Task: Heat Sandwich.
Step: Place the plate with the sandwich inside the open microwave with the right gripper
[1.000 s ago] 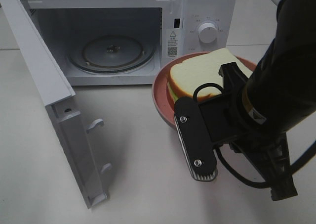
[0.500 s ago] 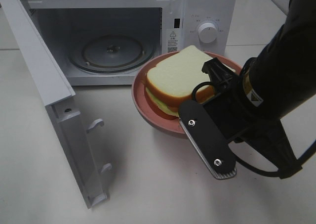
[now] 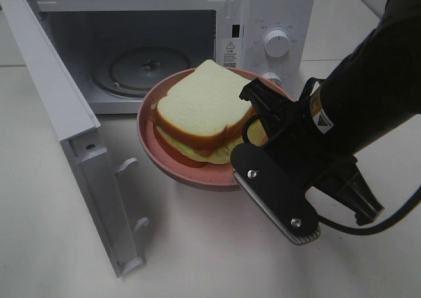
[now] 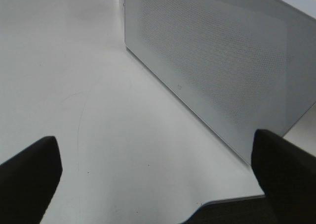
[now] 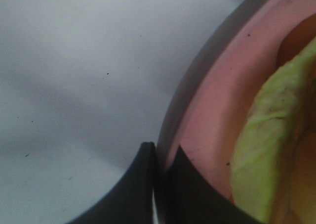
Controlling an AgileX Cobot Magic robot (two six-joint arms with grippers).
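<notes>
In front of the open microwave [image 3: 276, 8], my right tool [image 5: 162, 159] pinches the plate [image 3: 197, 174] by its rim. Any tilt could slide the sandwich [image 3: 204, 107] off. My left tool [image 4: 158, 164] gapes, empty.

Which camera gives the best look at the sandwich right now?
The exterior high view: nearly the whole sandwich shows, white top slice and brown crust clear. The right wrist view catches only a strip of its green filling on the pink plate. The left wrist view shows none of it.
</notes>
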